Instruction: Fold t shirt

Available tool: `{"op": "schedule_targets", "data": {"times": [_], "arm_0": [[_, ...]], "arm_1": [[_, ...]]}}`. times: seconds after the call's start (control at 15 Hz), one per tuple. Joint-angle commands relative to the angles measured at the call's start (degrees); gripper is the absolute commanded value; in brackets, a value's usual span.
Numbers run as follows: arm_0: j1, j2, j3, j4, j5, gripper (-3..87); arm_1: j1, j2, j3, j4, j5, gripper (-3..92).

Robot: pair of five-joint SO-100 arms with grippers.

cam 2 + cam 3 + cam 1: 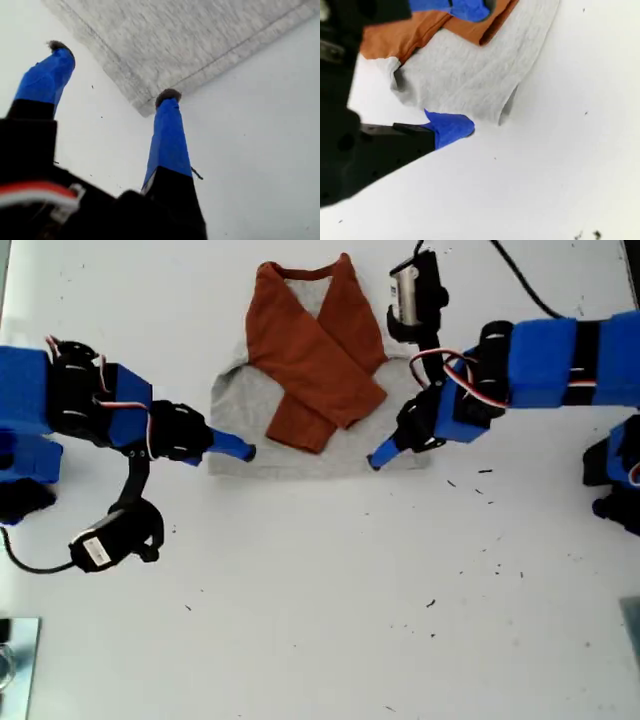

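1. My first gripper (114, 71) stood wide open, nothing between the jaws. One fingertip (169, 95) touched or sat just short of a grey hem corner (145, 106); the other hung over bare table (260, 165). In the exterior view this corner lay at seven o'clock of the shirt.
2. My second gripper (467, 65) was also wide open and empty. Its lower finger hovered above the table just beside the grey side edge, and its upper finger hung over an orange cuff (485, 30). In the exterior view its tip was at the five o'clock corner.
3. The t shirt (250, 400) lay flat at twelve o'clock of the table's middle in the exterior view. Both orange sleeves (320, 360) were crossed over the grey body, collar at twelve, hem at six.
4. Judged step: grip both hem corners for the bottom-to-top fold; sleeves looked already done.
5. To do it well:
   - slide each lower finger under the hem so it catches every layer, then close;
   - keep my second gripper's upper finger off the cuff, or the sleeve drags out;
   - lift both corners level and together, carry toward twelve o'clock, and lay the hem near the collar.
6. Risk: the thin cloth could slip, or one arm leading could skew the fold.
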Motion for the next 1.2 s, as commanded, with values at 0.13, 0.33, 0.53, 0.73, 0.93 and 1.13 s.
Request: {"op": "schedule_targets", "data": {"times": [0.13, 0.33, 0.53, 0.73, 0.93, 1.13], "arm_0": [[-1.6, -15.1, -2.8, -6.9, 0.1, 23.2], [-1.9, -15.9, -3.3, -8.4, -1.4, -0.2], [-1.1, -15.7, -4.2, -9.1, -1.3, -0.2], [2.9, -13.1, -7.1, -6.8, -1.4, -0.2], [15.9, -11.7, -16.0, -1.7, -4.1, -0.3], [28.7, -11.8, -22.6, -1.5, -12.4, -0.3]], "arm_1": [[1.6, -3.5, 7.1, -12.7, -1.2, 18.3], [1.7, -5.9, 10.4, -17.1, -0.5, 6.9], [-0.5, -5.4, 8.0, -17.0, -0.7, 3.5], [-5.0, -3.2, 3.5, -12.4, 0.1, 3.4], [-14.7, 8.9, 4.4, -8.2, 3.6, 3.2], [-25.8, 18.4, 5.4, -5.2, 11.2, 3.2]]}}
